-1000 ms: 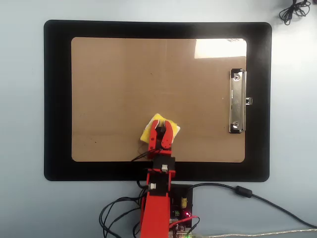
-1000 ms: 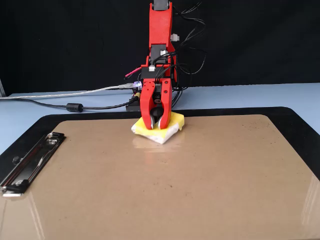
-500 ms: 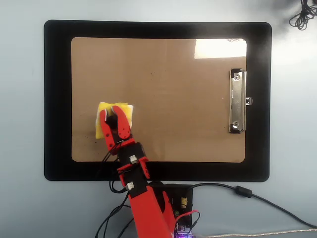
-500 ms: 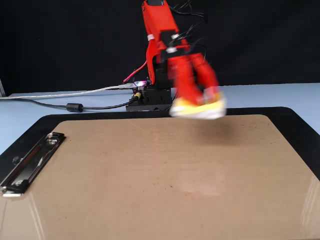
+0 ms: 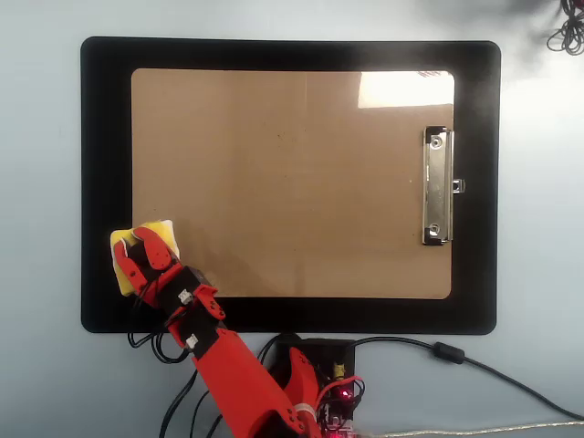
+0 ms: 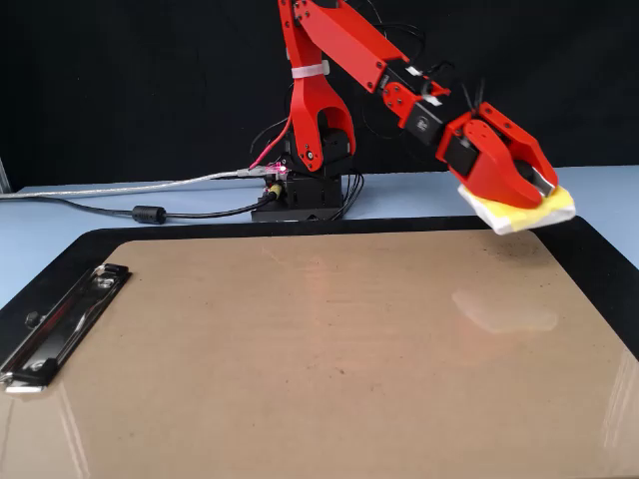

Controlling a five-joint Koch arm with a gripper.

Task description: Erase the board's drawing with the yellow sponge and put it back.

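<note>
My red gripper is shut on the yellow sponge, which has a white underside. In the overhead view both sit over the lower left corner of the brown board, partly over the black mat. The fixed view shows the gripper holding the sponge tilted in the air, above the board's far right corner and clear of its surface. The silver clip lies on the board's right short edge in the overhead view. The drawing does not show in either view.
The arm's base stands behind the mat's far edge, with cables trailing to the left in the fixed view. A coiled cable lies at the top right corner of the overhead view. A pale sheen marks the board below the sponge.
The gripper has lifted the sponge off the board's near-centre edge and swung it left in the overhead view (right in the fixed view), out to the board's corner.
</note>
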